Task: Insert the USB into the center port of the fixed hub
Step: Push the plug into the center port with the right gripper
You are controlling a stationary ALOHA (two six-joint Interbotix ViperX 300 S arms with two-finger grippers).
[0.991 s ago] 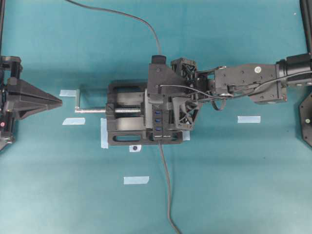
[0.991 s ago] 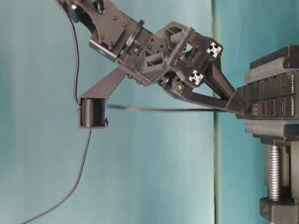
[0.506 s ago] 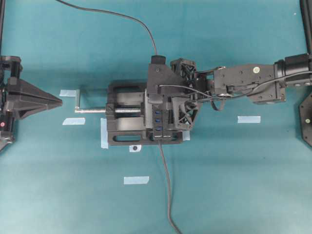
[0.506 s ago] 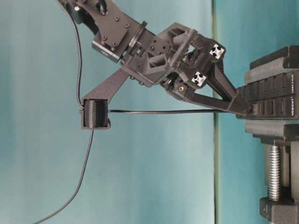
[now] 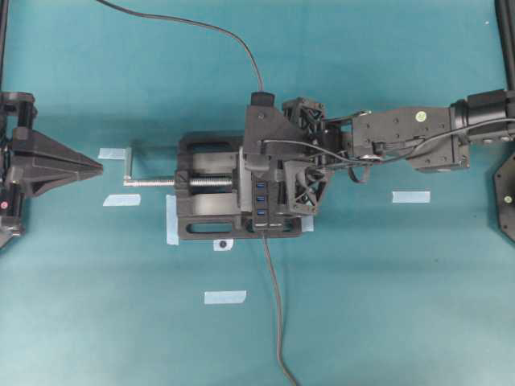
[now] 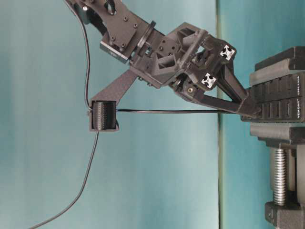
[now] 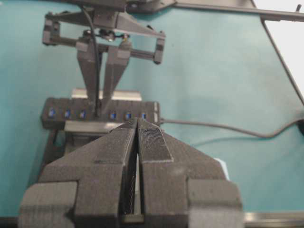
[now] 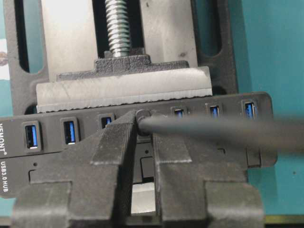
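Black vise (image 5: 211,209) clamps the fixed hub (image 8: 52,137); right claw (image 8: 142,124) pinches the USB (image 8: 144,116) at its center port, left claw (image 7: 137,124) closed.

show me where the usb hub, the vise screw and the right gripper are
USB hub (image 8: 47,156), right wrist view, its black face.
Vise screw (image 8: 117,28), right wrist view, its threads.
Right gripper (image 8: 144,124), right wrist view, between its fingertips.

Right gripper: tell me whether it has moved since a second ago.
Yes. In the table-level view the right gripper has crept right, toward the fixed hub.

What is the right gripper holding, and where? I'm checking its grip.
The right gripper pinches the USB at its plug end, at the fixed hub.
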